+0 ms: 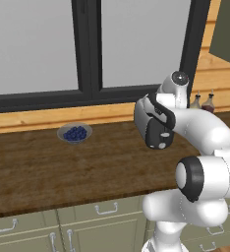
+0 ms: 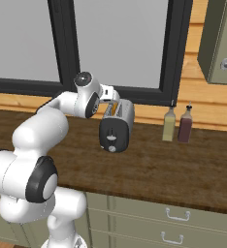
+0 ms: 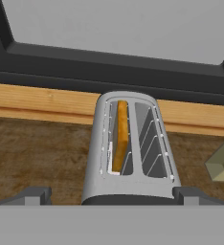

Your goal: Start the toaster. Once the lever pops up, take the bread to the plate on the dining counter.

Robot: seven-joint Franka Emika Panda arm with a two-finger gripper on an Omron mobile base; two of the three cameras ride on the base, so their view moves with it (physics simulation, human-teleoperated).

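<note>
Meanwhile the gripper (image 3: 112,194) hovered above the silver toaster (image 3: 130,153) on the dark wood worktop (image 2: 173,164), its fingers (image 3: 32,195) spread wide apart and holding nothing, while the bread (image 3: 120,136) stood upright in the toaster's left slot.

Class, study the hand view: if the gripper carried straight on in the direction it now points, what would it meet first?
Most likely the toaster: the gripper looks along its top, with the fingertips spread either side of the near end. The bread stands in the left slot. Depth is unclear, so contact could come at the near rim.
</note>
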